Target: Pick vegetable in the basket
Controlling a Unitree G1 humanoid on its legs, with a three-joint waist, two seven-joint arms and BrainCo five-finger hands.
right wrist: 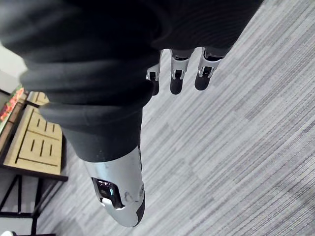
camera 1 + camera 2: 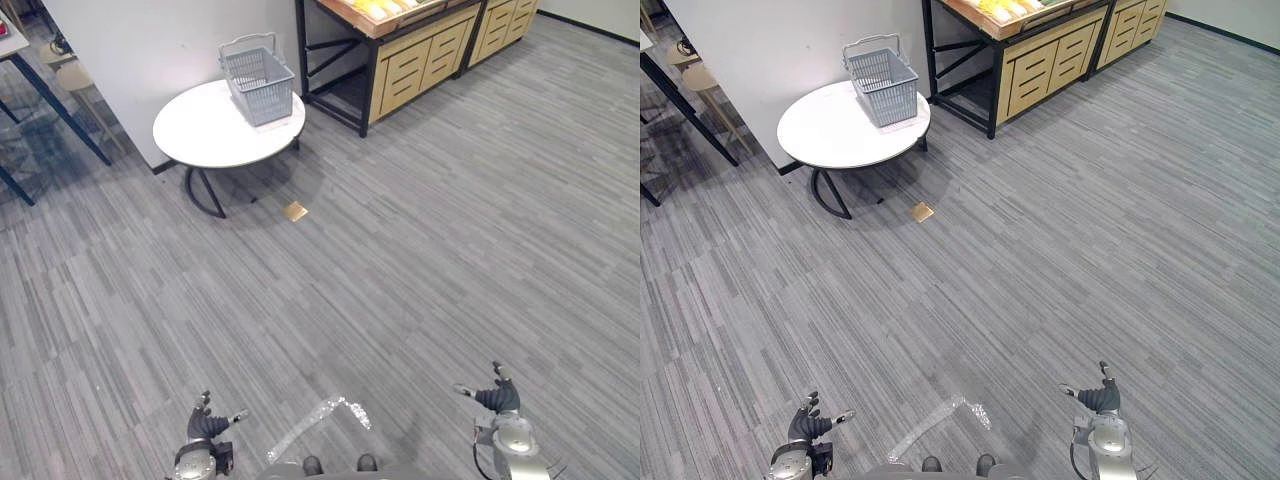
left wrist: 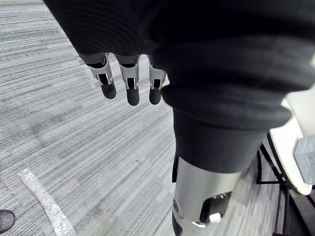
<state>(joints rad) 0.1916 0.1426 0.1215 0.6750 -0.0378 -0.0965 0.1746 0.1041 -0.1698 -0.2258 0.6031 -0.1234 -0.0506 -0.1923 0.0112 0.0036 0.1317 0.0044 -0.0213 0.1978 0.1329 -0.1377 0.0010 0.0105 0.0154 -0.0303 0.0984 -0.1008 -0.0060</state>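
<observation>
A grey wire basket (image 2: 258, 82) stands on a round white table (image 2: 205, 135) far ahead to the left; nothing shows inside it. Yellow produce (image 2: 378, 8) lies in a wooden crate on a shelf unit (image 2: 410, 55) behind the table. My left hand (image 2: 207, 426) hangs low at the bottom left, fingers relaxed and holding nothing. My right hand (image 2: 497, 398) hangs at the bottom right, likewise open and empty. In the wrist views the fingers (image 3: 129, 81) of the left hand and the fingers (image 1: 177, 73) of the right hand hang straight above grey floor.
A small tan tile (image 2: 294, 211) lies on the floor in front of the table. A strip of clear tape (image 2: 312, 424) is stuck to the floor near me. A white wall (image 2: 160, 40) rises behind the table; dark table legs (image 2: 50, 105) stand at the far left.
</observation>
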